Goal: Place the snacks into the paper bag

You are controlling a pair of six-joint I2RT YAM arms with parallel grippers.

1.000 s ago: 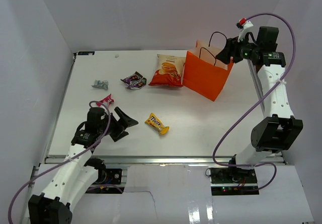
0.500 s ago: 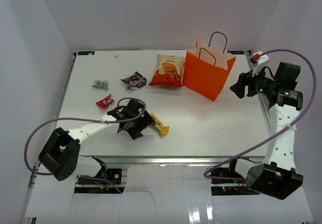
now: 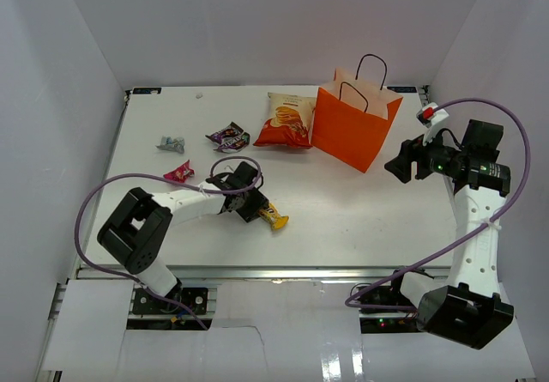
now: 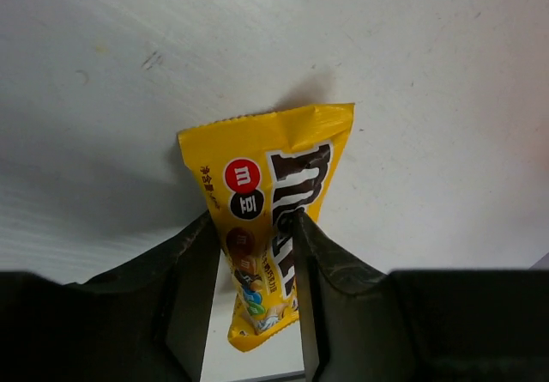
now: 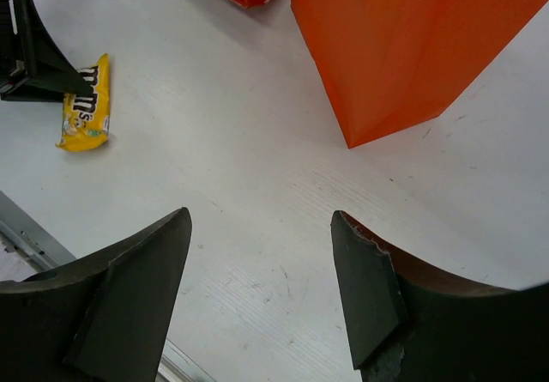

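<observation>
From my station I see the left gripper point(image 4: 253, 227) low over the white table point(image 3: 360, 210), near its front edge. Its two black fingers point(image 4: 193, 288) clamp the narrow lower half of a flat yellow candy packet point(image 4: 274, 167) with brown lettering. The packet bunches between them and fans out wider beyond the tips, and it lies flat on the tabletop. The right gripper point(image 5: 257, 219) hangs released above bare table just right of the upright bright orange paper bag point(image 3: 347, 133), with its fingers spread wide and nothing between them. The bag stands at the back right with its mouth open, and its thin black loop handles point(image 3: 371, 60) stick up. A large orange-and-cream chip bag point(image 3: 286, 120) lies touching the bag's left side. Further left along the back lie a dark purple wrapped packet point(image 3: 229, 136) and a small silver-grey wrapped candy point(image 3: 171, 144). A small red-pink packet point(image 3: 178, 172) lies nearer to me, beside the left arm's forearm. I cannot see into the bag from any view.
</observation>
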